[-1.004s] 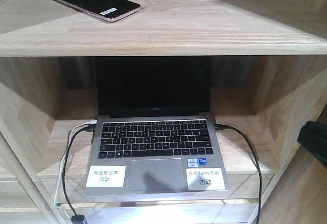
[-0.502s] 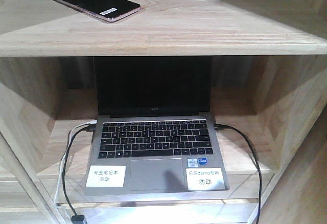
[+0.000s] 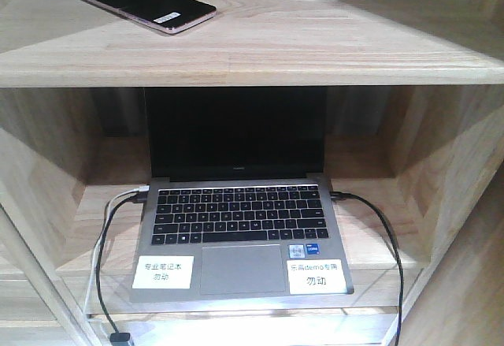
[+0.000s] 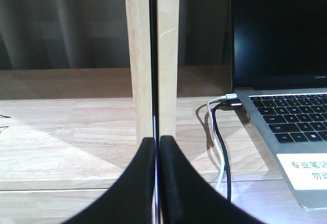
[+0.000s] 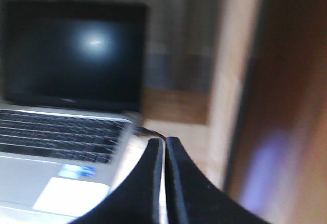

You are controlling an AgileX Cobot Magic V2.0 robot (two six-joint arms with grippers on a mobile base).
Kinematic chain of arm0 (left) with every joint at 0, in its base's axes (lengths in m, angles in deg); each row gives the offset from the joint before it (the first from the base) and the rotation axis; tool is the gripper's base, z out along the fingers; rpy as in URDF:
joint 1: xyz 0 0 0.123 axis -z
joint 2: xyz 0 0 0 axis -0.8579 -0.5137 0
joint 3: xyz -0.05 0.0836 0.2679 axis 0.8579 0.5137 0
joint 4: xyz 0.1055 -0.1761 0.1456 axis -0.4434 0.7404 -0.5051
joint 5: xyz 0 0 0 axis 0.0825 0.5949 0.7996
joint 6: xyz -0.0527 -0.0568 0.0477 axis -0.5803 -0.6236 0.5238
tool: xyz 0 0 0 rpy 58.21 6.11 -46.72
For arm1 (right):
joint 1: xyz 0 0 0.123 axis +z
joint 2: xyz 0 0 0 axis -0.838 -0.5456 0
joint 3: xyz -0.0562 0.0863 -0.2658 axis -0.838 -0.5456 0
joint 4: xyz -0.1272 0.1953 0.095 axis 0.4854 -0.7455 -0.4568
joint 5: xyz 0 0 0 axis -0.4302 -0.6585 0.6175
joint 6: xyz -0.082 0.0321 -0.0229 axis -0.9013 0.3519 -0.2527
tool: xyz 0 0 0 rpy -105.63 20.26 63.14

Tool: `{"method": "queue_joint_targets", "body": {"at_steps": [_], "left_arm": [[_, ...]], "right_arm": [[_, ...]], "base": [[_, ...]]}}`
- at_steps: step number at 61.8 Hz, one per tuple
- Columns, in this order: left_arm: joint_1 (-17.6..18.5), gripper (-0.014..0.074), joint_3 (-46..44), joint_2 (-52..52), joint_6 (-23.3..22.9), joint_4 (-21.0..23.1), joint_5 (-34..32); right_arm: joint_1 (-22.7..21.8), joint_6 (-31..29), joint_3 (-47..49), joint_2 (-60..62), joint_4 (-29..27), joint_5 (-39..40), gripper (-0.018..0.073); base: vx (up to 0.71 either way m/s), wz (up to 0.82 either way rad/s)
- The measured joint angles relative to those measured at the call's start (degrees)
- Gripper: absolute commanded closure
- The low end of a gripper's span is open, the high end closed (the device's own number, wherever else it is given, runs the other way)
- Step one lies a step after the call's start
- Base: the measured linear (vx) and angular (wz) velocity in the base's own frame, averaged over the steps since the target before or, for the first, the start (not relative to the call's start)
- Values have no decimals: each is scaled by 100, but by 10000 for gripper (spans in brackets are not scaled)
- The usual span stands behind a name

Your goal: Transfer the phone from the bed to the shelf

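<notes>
Shop display — demo-labelled laptop [image 3: 240, 228] on wooden shelf [image 3: 315, 46]

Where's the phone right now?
In the front view the phone lies flat on the shelf's upper board, toward its left end, above and left of the open laptop in the compartment below.

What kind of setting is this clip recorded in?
Probably a showroom or furnished demo room: a pale wood shelf with cubbies holds an open laptop bearing printed notice stickers, cabled in, with a phone lying on the plank above.
</notes>
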Motion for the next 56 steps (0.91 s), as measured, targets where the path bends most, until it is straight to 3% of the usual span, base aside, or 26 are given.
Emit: {"method": "queue_joint_targets", "body": {"at_steps": [30,56], "left_arm": [[0,596,0,0,0,0,0],[0,596,0,0,0,0,0]], "right_arm": [[-26,0,-1382,662,55,932,568],[-26,19,-1449,662,341,1222,568]], "base": [[0,0],[0,0]]}}
